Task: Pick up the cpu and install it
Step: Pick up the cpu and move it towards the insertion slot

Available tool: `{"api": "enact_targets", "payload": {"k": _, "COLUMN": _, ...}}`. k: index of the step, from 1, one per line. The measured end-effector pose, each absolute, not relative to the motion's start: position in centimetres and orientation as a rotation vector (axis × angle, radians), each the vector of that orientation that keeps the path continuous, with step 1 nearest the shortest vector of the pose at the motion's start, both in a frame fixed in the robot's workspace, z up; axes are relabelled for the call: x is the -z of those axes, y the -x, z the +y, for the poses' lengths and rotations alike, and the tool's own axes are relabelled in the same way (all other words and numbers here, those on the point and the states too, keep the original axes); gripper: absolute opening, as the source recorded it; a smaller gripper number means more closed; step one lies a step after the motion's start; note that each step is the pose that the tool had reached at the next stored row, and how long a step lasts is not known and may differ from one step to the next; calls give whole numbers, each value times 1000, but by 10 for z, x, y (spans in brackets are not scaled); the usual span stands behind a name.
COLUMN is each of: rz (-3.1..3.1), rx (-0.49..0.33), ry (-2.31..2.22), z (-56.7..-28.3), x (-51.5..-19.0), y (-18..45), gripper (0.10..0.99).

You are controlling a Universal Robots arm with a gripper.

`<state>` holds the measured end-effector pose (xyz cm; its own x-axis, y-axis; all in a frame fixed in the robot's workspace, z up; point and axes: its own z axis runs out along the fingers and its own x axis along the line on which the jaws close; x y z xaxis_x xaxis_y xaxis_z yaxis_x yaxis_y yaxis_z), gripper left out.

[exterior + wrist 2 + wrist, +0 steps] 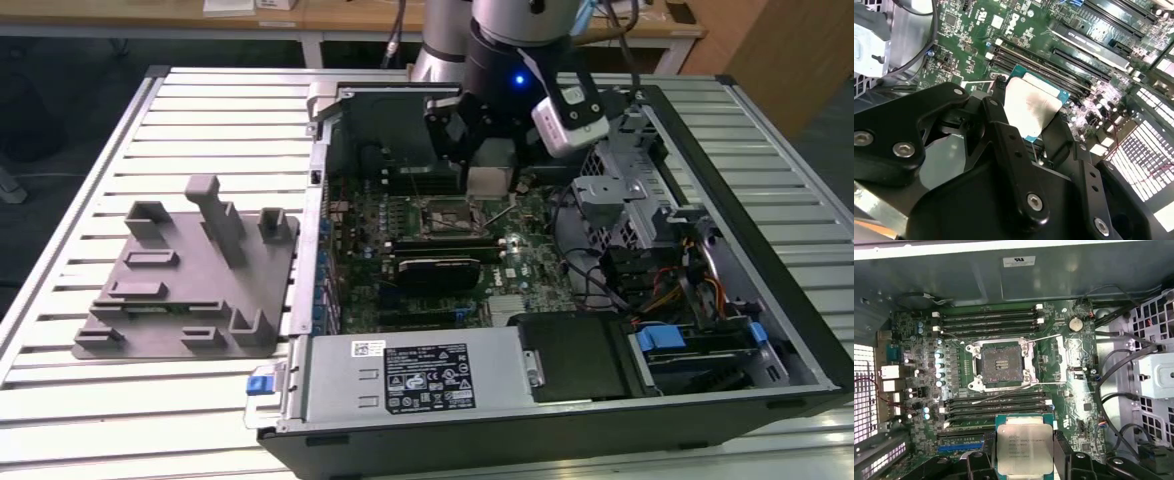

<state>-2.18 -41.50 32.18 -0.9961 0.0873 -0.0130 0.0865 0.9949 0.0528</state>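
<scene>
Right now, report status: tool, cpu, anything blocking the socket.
Tool shut on cpu, held above motherboard. Not yet seated. Socket open, nothing lying in it.

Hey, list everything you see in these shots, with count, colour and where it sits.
slatted metal table: one, pale grey, under everything.
black open computer case: one, black, on the table.
grey plastic fixture plate with upright posts: one, grey, on the table, exterior view's left of the case.
green motherboard: one, green, inside the case.
silver-framed square socket: one, black, mid-motherboard, empty.
silver power supply box: one, silver, case's near end in the exterior view.
small flat square cpu with silvery metal top: one, silver, held above the motherboard.
gripper: one, black, shut on the cpu.
arm: one, silver-grey, above the case.
</scene>
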Motion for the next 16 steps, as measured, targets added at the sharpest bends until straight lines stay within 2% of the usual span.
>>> {"api": "enact_targets", "payload": {"k": 16, "rz": 3123, "rx": -82, "ry": -136, "z": -414, "x": -293, "y": 22, "gripper": 541}}
